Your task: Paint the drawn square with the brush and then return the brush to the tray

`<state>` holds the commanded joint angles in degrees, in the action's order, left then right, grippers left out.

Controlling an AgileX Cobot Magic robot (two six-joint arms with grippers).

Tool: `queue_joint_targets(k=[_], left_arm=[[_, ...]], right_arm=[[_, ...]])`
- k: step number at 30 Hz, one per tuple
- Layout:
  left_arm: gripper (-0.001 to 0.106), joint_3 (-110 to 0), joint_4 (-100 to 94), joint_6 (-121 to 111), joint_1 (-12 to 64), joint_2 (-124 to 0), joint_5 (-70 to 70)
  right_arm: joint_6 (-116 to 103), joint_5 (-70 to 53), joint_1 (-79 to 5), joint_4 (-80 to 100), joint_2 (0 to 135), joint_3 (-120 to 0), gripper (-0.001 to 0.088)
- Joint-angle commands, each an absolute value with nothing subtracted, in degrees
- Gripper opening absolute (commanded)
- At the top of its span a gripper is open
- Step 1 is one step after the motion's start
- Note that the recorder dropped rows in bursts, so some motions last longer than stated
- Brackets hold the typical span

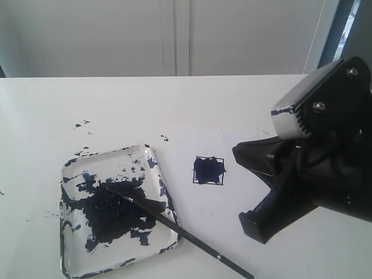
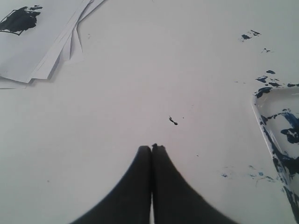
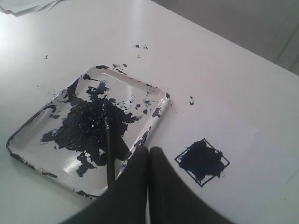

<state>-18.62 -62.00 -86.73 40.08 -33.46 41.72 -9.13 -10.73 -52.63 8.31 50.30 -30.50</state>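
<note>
The tray (image 1: pixel 75 250) sits at the front left of the white table, blotched with dark blue paint. The brush (image 1: pixel 174 226) lies across it, bristles in the paint pool, its handle running over the rim toward the front right. To the tray's right the drawn square (image 1: pixel 208 170) is smeared dark blue inside. My right gripper (image 3: pixel 149 149) is shut and empty, hovering to the right of the square, away from the tray (image 3: pixel 42 170) and the brush (image 3: pixel 110 154). My left gripper (image 2: pixel 151 147) is shut and empty over bare table.
The square is drawn on a white sheet (image 1: pixel 192 145) lying flat on the table. A stack of used papers (image 2: pixel 42 51) lies beyond my left gripper, with the tray's rim (image 2: pixel 261 116) off to one side. Paint specks (image 1: pixel 81 124) dot the table near the tray.
</note>
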Motion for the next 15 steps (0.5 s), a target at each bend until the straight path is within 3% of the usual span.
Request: queue_joint_targets(k=[4,15], left_arm=[[0.0,-18.6,-62.0,-86.7,40.1,-33.5,41.7],[0.0,-18.6,-62.0,-86.7,40.1,-33.5,41.6]], right_arm=[[-9.1,-11.8,-52.6,0.0,50.3,-30.5,0.0],[-9.1,-11.9,-52.6,0.0,50.3,-30.5,0.0]])
